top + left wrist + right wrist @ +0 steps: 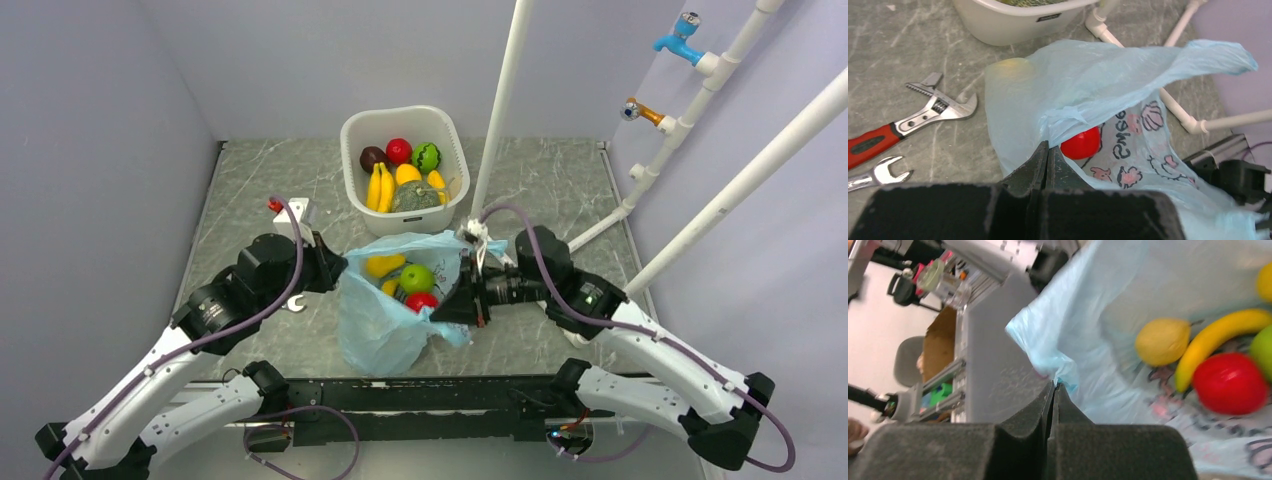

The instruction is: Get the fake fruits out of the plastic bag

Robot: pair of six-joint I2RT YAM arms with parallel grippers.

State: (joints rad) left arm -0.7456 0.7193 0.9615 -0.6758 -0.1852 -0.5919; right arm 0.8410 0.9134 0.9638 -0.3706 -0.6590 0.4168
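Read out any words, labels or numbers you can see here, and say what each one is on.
"Swee", in dark letters among cartoon prints on the plastic bag; anything further is hidden under a fold.
Dark label on the white basket: too small to read.
Bag print in the right wrist view: too blurred to read.

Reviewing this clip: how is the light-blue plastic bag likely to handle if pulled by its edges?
Likely floppy: the plastic bag sags in creases between the left tool and right tool, both shut on its edge. Probably thin and light: a yellow fruit shows through the film. The red apple inside may roll and shift it when lifted.
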